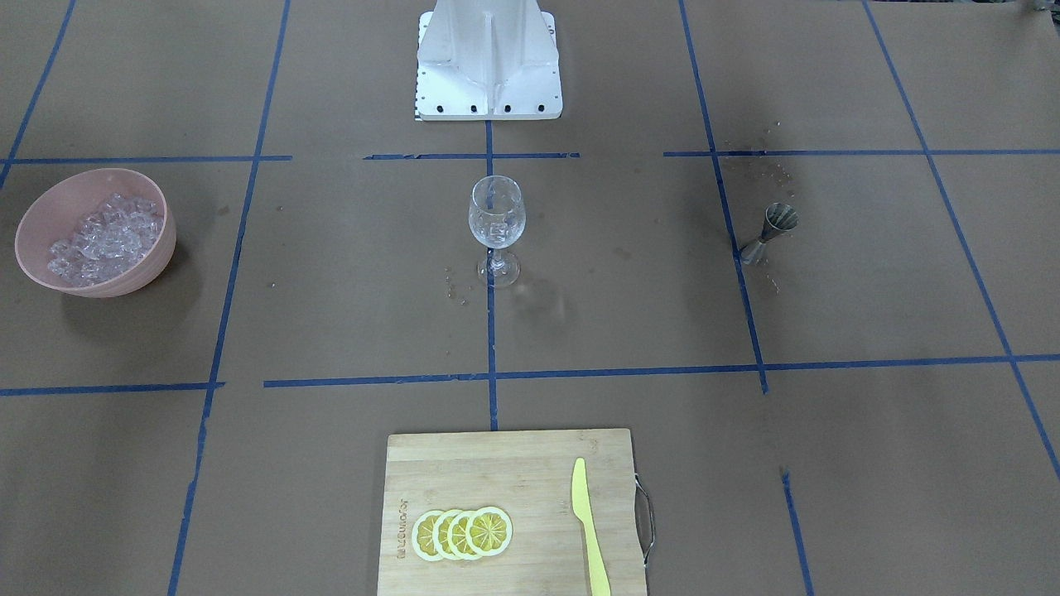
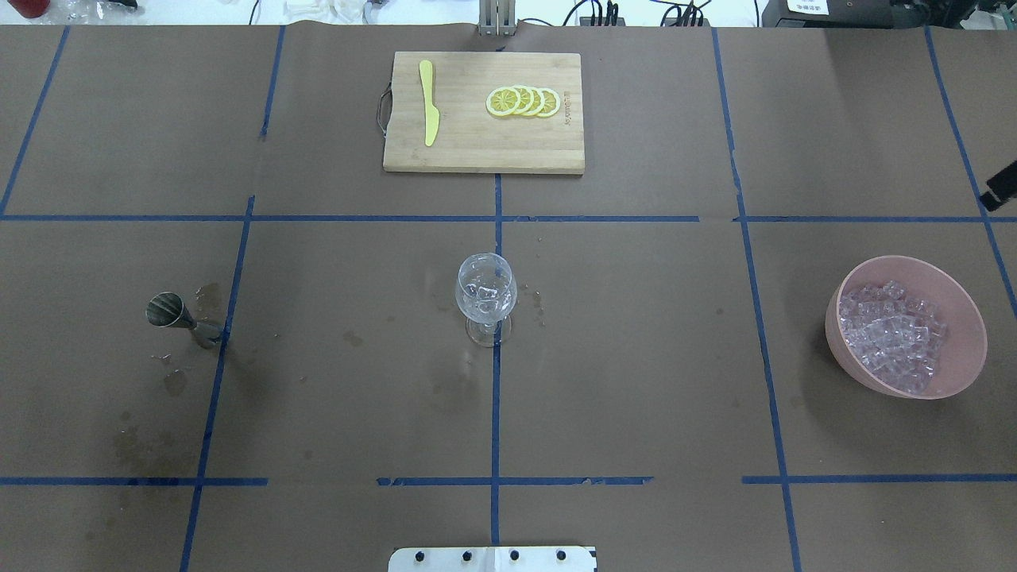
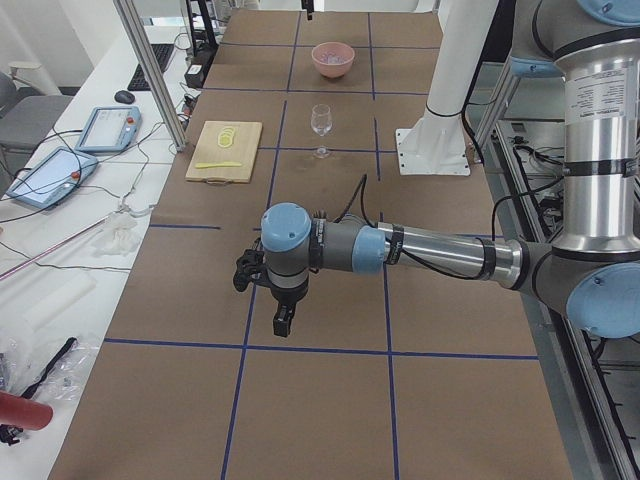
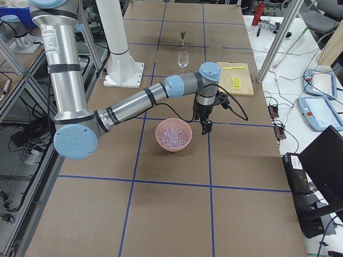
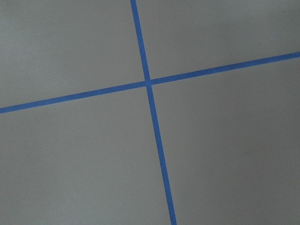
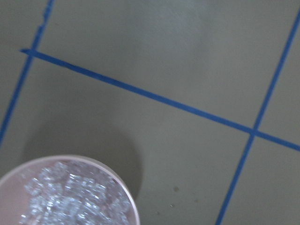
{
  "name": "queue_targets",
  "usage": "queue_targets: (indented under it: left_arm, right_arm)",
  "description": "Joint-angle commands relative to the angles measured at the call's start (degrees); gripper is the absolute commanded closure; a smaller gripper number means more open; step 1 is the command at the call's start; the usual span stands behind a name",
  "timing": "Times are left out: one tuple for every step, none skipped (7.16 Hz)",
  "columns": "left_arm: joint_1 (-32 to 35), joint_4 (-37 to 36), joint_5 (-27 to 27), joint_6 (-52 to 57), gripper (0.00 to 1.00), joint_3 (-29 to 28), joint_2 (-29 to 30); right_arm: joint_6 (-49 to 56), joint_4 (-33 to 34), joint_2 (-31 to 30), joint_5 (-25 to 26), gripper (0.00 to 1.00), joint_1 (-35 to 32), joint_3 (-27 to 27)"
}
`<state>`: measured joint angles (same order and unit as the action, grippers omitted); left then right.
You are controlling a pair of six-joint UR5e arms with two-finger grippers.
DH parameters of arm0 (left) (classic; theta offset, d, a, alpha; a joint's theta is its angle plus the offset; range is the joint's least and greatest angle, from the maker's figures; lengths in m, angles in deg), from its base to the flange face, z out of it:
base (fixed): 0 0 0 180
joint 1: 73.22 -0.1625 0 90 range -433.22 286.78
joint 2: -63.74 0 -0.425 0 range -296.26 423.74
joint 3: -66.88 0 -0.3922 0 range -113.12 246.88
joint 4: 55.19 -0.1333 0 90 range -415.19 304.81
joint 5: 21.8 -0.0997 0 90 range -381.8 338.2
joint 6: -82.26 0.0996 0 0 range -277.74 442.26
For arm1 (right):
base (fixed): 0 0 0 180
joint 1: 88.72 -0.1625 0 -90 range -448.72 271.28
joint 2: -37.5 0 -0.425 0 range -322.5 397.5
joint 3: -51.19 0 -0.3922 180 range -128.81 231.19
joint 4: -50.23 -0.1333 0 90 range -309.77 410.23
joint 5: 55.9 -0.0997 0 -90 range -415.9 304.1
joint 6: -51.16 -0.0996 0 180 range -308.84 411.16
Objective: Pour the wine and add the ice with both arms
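Brown paper-covered table (image 2: pixel 636 357) fills the scene, blue tape lines (image 2: pixel 496 413) gridding it from edge to edge. Along the far side runs a long white workbench (image 3: pixel 70 260) with blue-edged tablets (image 3: pixel 108 128) lying on it. A silver aluminium frame post (image 3: pixel 152 70) rises between them. There's a grey office chair (image 3: pixel 18 115) beyond. The light is flat and even.

A robotics lab: two grey jointed arms (image 3: pixel 440 250) reach over a table (image 2: pixel 636 357) papered brown and gridded with blue tape (image 2: pixel 604 218). Teach pendants (image 3: pixel 105 128) and aluminium posts (image 3: pixel 150 75) line the side bench (image 3: pixel 70 105).
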<state>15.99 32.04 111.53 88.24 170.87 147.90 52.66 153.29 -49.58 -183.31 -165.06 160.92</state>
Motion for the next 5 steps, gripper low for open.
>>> queue_targets:
  left_arm:
    - [-0.08,-0.05,0.00,0.00,0.00,-0.19,0.04]
    - [-0.08,-0.05,0.00,0.00,0.00,-0.19,0.04]
    - [-0.08,-0.05,0.00,0.00,0.00,-0.19,-0.05]
    - [-0.08,-0.13,0.00,0.00,0.00,-0.27,-0.05]
    - [-0.08,-0.13,0.00,0.00,0.00,-0.28,-0.05]
  right_arm:
    - [7.67,-7.75,-10.10,-0.64,0.00,-6.77,-5.20]
    - [8.86,-8.23,-11.87,-1.00,0.00,-8.63,-6.27]
    - [8.61,-8.23,-12.85,-1.00,0.00,-9.60,-6.37]
    - [8.43,-8.23,-13.21,-1.00,0.00,-9.87,-6.46]
    - [8.52,-8.23,-13.30,-1.18,0.00,-9.79,-6.89]
